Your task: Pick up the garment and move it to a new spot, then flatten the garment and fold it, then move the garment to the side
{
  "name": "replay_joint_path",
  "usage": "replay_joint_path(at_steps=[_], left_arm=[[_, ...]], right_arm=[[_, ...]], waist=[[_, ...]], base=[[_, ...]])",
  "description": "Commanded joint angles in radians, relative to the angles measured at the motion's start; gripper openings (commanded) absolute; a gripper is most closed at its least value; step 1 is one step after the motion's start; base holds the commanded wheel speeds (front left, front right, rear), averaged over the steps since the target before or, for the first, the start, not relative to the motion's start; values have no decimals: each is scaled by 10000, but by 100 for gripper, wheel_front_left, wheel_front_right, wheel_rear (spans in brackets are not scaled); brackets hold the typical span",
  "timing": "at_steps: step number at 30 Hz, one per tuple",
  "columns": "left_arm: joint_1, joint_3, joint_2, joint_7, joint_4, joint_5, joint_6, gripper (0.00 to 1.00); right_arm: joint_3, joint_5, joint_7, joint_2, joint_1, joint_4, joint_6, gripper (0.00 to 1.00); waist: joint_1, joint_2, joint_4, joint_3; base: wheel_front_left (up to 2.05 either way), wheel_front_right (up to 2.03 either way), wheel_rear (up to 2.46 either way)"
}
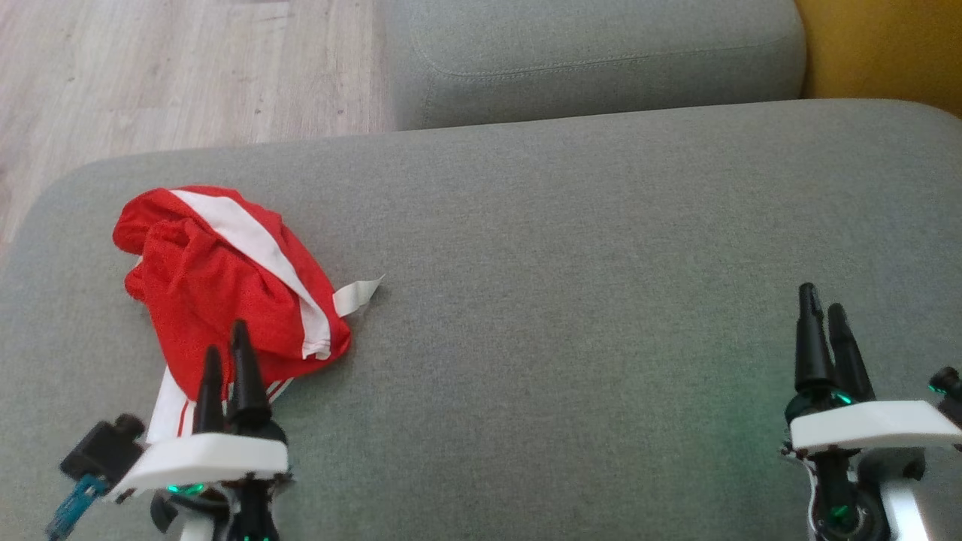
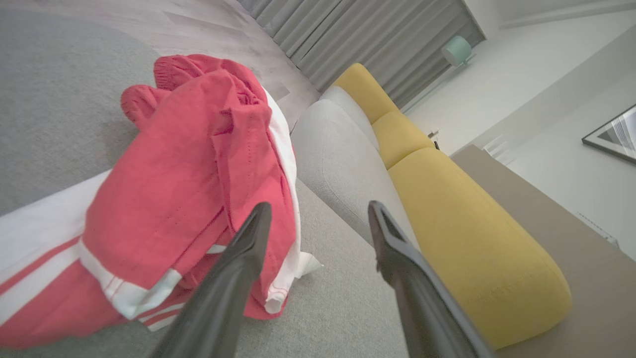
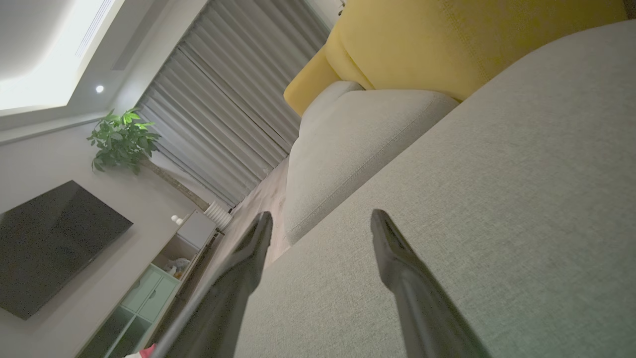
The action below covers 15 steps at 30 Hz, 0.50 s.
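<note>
While your left gripper rises at the near left edge of the grey woven cushion, fingers apart and empty, the garment, crumpled red mesh with white stripes, lies just beyond it. Your right gripper, spread and holding nothing, stands by the near right corner; past the far edge sit a second cushion and wood floor.

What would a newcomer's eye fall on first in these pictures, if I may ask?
The crumpled red garment with white stripes stands out at once, bunched at the left of the grey cushion, with the open left gripper at its near edge. Next comes the yellow cushion at the far right corner. The right gripper is open over bare grey fabric at the right.
</note>
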Motion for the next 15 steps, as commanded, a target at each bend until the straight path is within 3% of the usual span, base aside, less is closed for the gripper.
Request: replay_joint_path(at_steps=[1,15], left_arm=[[-554,13,93,-139,-386,415,1,100],[-849,-1361,695,-520,-227,2774,653,100]], right_arm=[[168,-435,-144,-62,-384,-465,-3,100],[575,-2687,-528,-71,-320,-548,-4,100]], waist=[[0,0,9,-15],[0,0,46,-51]], base=[[0,0,0],[0,0,0]])
